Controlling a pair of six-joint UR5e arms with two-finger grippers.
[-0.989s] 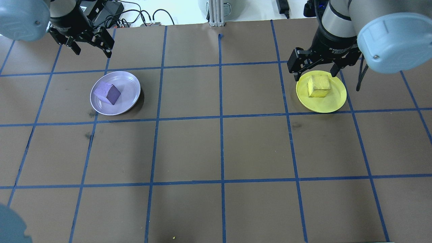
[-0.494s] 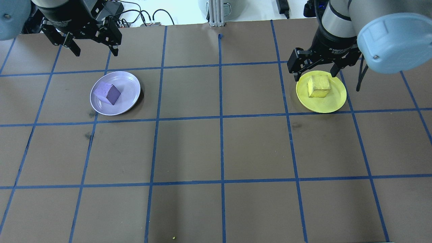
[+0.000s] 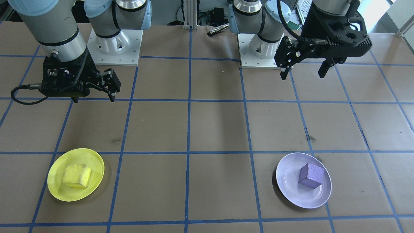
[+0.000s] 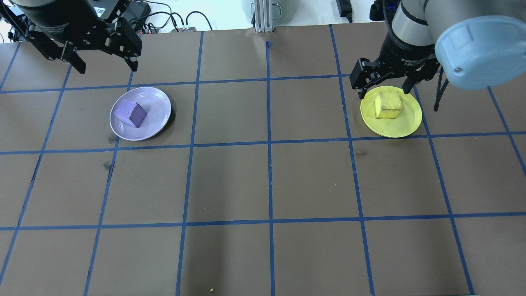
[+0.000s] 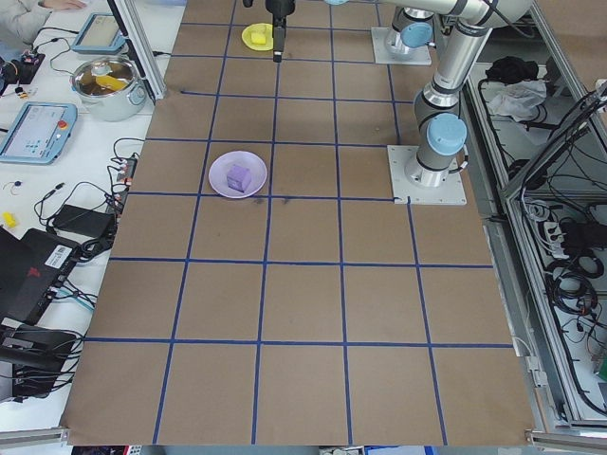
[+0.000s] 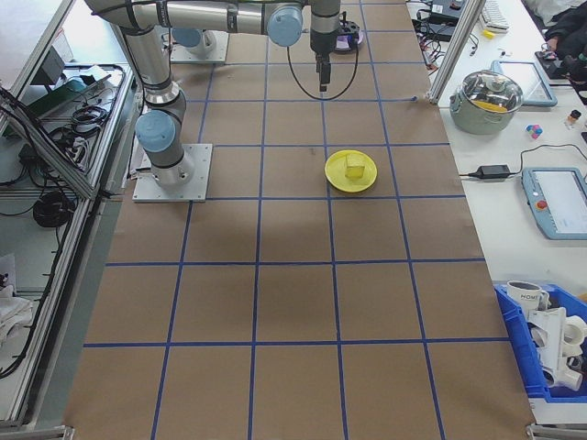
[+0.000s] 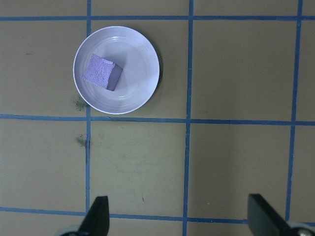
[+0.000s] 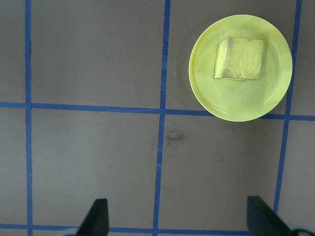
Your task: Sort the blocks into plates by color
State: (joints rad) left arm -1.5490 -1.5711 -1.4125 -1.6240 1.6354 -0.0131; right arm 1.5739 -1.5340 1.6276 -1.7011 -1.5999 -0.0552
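A light purple block [image 4: 130, 113] [image 3: 311, 175] [image 7: 102, 72] lies in the lavender plate [image 4: 158, 102] [image 3: 288, 181] [image 7: 142, 73]. A yellow block [image 4: 388, 105] [image 3: 77, 175] [image 8: 239, 59] lies in the yellow plate [image 4: 407, 123] [image 3: 93, 161] [image 8: 206, 88]. My left gripper [image 4: 104, 68] [image 3: 302, 76] [image 7: 179, 221] hangs open and empty, high above the table, on the robot's side of the lavender plate. My right gripper [image 4: 384, 93] [image 3: 93, 100] [image 8: 179, 221] is open and empty too, raised on the robot's side of the yellow plate.
The brown table carries a grid of blue tape. The two arm bases [image 3: 114, 48] [image 3: 258, 48] are bolted at the robot's edge. Cables [image 4: 181, 20] lie past the far edge. A steel pot [image 5: 109, 85] and tablets stand on the side bench.
My left gripper has shifted left and risen, looking larger in the overhead view. The right gripper, blocks and plates have not moved.
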